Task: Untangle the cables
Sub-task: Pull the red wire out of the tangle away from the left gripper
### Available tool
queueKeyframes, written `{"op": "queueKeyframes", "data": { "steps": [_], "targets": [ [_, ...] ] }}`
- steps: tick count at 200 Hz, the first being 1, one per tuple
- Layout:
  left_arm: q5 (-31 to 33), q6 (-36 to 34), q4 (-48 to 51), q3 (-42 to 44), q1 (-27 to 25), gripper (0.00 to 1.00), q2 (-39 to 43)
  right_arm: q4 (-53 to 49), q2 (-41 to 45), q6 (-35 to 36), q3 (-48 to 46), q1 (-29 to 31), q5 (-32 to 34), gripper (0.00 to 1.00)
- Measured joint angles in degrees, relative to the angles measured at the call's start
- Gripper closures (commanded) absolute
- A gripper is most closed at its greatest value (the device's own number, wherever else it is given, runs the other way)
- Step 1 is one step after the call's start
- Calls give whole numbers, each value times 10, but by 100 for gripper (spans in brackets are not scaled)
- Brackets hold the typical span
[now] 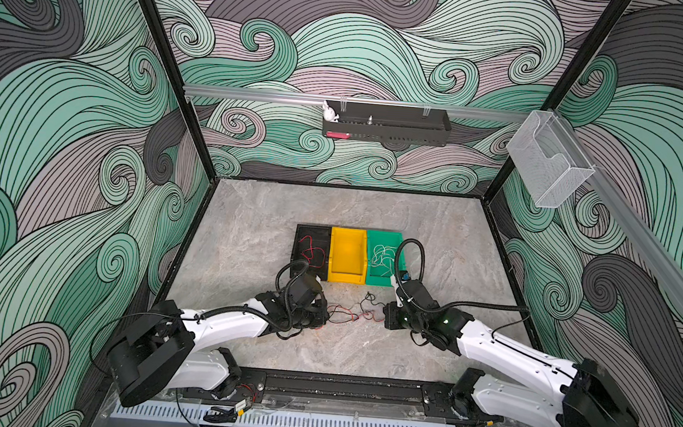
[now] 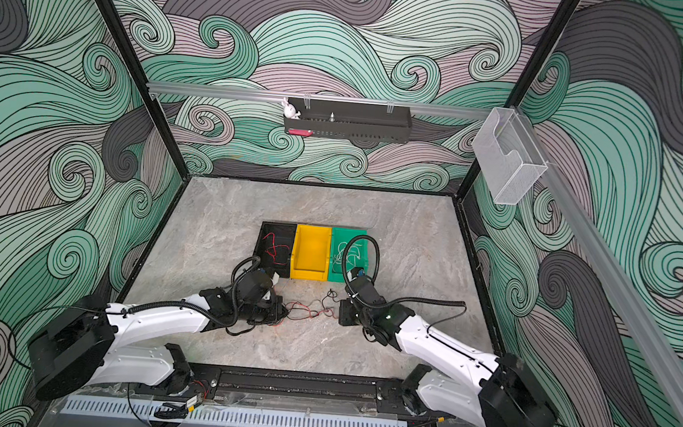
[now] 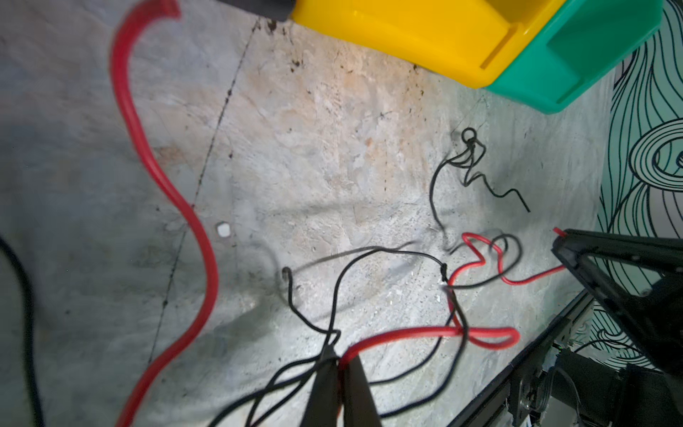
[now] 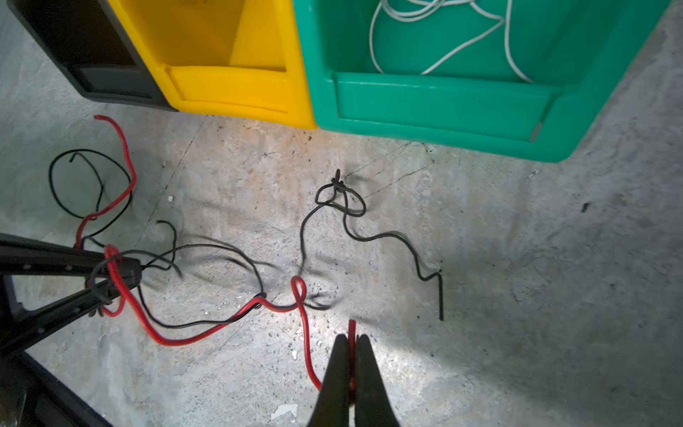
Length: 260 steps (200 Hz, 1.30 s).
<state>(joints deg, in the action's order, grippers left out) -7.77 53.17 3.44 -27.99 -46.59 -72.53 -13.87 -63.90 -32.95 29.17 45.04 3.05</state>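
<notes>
Pinching red and black strands of the cables (image 3: pixel 425 330) together, the left gripper (image 3: pixel 340 364) sits low over the stone table (image 1: pixel 362 349). The tangle lies between both arms, just in front of the yellow bin (image 1: pixel 347 256). On the right, the right gripper (image 4: pixel 352 342) is clamped on a red strand near its loose end.

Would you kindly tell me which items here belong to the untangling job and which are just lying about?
Job: red cable, black cables, left gripper, right gripper.
Lying about: rabbit figurine, black shelf, clear holder.
</notes>
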Motion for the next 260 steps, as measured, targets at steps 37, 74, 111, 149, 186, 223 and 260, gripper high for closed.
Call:
{"op": "queueKeyframes", "data": {
  "steps": [37,74,111,149,186,223,260],
  "targets": [
    [13,-5,37,2,8,100,6,-19,7,6,0,-2,19,99],
    [19,-8,53,20,15,100,38,-32,22,13,0,-12,31,99],
    [24,-6,64,38,31,100,79,-48,49,21,0,-52,32,99],
    [25,4,64,58,46,100,119,-53,78,24,0,-104,13,99],
    [24,9,59,69,48,100,139,-55,92,23,-5,-144,-20,98],
    [23,13,54,74,50,92,139,-47,101,23,-13,-155,-59,98],
    [20,8,67,74,61,68,106,-31,88,21,-26,-157,-91,98]
  ]
}}
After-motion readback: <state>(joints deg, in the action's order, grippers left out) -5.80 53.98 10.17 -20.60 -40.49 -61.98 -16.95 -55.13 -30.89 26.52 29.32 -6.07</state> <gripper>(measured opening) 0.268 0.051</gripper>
